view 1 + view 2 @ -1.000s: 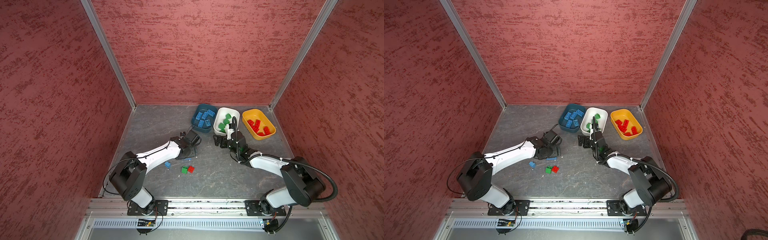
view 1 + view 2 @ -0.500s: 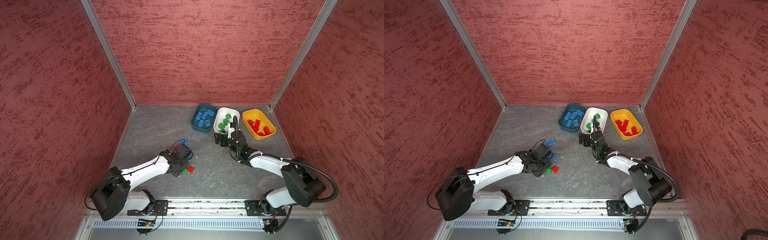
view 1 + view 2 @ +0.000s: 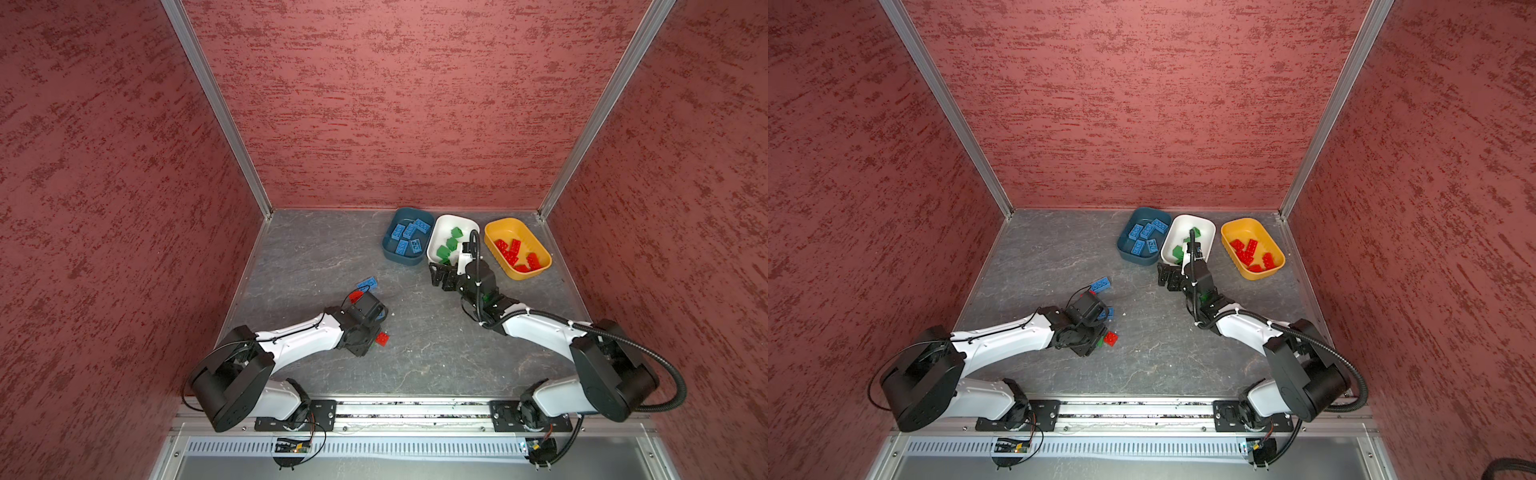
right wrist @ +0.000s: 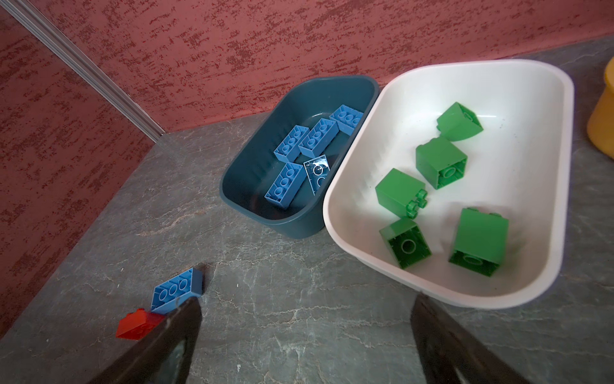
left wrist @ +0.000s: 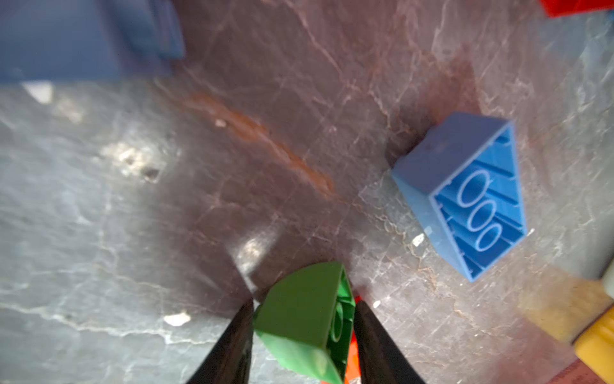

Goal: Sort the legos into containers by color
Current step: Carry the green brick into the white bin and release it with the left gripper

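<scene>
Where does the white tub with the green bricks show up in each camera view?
Both top views: white tub far back, between dark teal tub and yellow tub.
Left wrist: cannot make it out; the edges are blurred.
Right wrist: large, just past the open right gripper, five green bricks inside.
Shared landmark: the dark teal tub right beside it.
</scene>
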### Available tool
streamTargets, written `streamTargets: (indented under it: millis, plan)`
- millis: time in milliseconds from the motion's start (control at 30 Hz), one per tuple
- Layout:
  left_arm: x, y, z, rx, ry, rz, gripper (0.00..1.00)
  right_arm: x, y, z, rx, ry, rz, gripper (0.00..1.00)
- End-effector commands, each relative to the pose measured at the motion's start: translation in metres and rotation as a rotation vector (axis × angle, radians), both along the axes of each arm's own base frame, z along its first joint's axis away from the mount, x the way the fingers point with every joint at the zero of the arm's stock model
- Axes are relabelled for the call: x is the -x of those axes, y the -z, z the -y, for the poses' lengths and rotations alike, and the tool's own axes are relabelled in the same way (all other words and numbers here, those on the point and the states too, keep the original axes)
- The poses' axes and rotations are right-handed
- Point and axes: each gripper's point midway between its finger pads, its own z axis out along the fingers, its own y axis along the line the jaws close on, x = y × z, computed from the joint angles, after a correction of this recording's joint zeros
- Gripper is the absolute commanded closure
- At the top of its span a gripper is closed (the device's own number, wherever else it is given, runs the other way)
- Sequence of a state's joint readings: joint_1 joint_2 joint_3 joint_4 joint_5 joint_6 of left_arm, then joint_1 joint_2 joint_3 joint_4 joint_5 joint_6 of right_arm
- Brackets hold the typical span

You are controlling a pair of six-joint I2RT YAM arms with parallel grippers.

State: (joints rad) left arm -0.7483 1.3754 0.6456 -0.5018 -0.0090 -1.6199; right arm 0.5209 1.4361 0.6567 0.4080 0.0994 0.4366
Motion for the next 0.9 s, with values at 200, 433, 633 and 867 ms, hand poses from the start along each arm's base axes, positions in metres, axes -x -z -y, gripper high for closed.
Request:
streamTargets:
  millis: [200, 433, 633, 867]
  plan:
    - [0.001, 0.009, 0.004, 0.026, -0.011, -0.001, 0.64, 0.002, -0.003, 0.006, 0.011, 0.011, 0.032, 0.01]
    - [-0.04, -0.037, 0.019, -0.068, 0.133, 0.182, 0.69, 0.007, -0.002, 0.027, 0.013, 0.107, 0.038, 0.01]
    - [-0.098, -0.091, 0.075, -0.105, 0.413, 0.389, 0.73, 0.018, 0.002, 0.056, -0.002, 0.213, 0.034, 0.01]
    - [-0.162, -0.13, 0.159, 0.022, 0.604, 0.576, 0.73, 0.031, 0.005, 0.078, -0.008, 0.274, 0.003, 0.01]
